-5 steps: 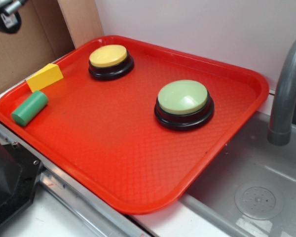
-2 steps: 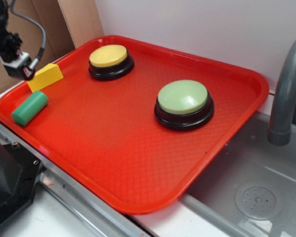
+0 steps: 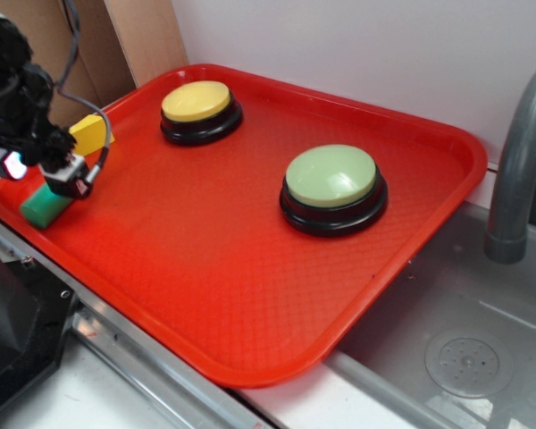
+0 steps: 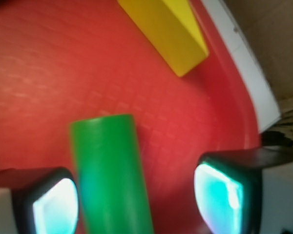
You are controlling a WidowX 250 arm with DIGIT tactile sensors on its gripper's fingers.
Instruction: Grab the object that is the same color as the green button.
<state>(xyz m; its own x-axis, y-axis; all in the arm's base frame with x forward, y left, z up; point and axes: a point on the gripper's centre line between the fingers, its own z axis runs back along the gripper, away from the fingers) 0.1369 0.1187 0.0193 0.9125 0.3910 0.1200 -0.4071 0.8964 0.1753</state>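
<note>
Red plastic tray (image 3: 250, 295) carries everything; the green button (image 3: 332, 177) sits toward its right side, a yellow button (image 3: 199, 102) near the far edge; the gripper (image 4: 136, 200) hangs over the left corner, fingers (image 4: 219, 195) spread apart (nothing clamped, as far as the blurred wrist view tells); the green cylinder (image 4: 110, 175) lies between them, nearer the left one; a yellow wedge (image 4: 168, 29) lies just beyond.

You see a plain pale wall (image 3: 357, 54) behind; brown cardboard panels (image 3: 147, 36) lean left; grey metal sink basin (image 3: 447, 331) lies right.
</note>
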